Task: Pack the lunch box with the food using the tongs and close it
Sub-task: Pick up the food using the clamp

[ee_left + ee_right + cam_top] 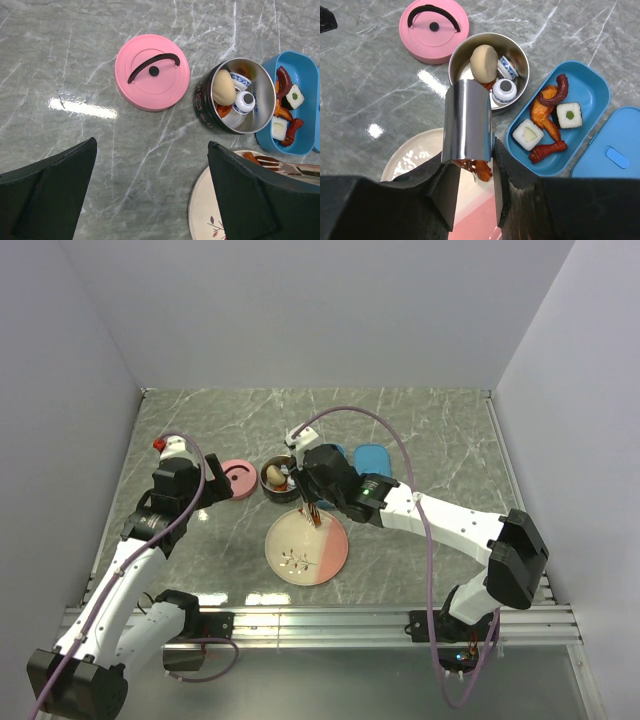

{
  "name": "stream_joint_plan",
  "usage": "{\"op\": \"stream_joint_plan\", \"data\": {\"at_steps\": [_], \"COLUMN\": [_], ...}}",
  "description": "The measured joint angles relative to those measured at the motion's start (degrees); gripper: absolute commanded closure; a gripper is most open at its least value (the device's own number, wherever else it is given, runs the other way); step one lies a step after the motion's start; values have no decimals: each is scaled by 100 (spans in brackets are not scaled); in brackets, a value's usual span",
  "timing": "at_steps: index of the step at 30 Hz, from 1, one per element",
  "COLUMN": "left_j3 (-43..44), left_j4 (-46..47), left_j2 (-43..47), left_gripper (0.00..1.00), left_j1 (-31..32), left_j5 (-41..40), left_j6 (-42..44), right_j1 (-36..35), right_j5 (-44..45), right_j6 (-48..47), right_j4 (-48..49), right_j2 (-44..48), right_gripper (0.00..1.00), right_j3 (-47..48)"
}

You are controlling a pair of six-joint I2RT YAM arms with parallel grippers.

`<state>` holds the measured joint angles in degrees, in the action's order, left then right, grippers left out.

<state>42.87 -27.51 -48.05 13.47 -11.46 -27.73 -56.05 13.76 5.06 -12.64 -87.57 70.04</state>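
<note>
My right gripper [470, 167] is shut on the silver tongs [467, 122], whose bent end stands up between the fingers. The tongs' tips [280, 166] pinch an orange shrimp [481, 170] just above the plate [415, 155]. The blue lunch box [594, 90] lies to the right, holding two white sushi squares [527, 134], a red sausage [548, 150] and another shrimp [542, 112]. Its blue lid [615, 150] lies beside it. My left gripper [152, 145] hangs open over bare table, near the pink lid [152, 71].
A round metal tin [520, 55] between the pink lid and the blue box holds a beige bun [484, 63] and small blue-and-white pieces. The plate [307, 545] lies in front of the tin, near the arm bases. Grey walls enclose the marble table on three sides.
</note>
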Motion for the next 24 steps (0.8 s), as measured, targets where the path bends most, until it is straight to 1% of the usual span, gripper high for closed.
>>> {"op": "stream_joint_plan", "data": {"at_steps": [3, 6, 13, 19, 24], "left_j3": [0, 0, 0, 0, 0], "left_j4": [0, 0, 2, 7, 9], "left_j2": [26, 66, 149, 157, 157], "left_gripper": [0, 0, 1, 1, 1], "left_j1": [0, 0, 0, 0, 0], "left_j5": [2, 2, 2, 4, 4], "left_j6": [0, -2, -20, -24, -24], "right_j1": [2, 2, -85, -118, -83], "right_j5": [-4, -11, -92, -37, 157], "right_j6": [0, 22, 295, 529, 603], "right_j4": [-15, -92, -804, -1445, -1606], "right_j2": [9, 24, 76, 76, -20], "right_gripper": [79, 79, 80, 80, 80], "right_j3": [2, 22, 339, 1189, 2024]}}
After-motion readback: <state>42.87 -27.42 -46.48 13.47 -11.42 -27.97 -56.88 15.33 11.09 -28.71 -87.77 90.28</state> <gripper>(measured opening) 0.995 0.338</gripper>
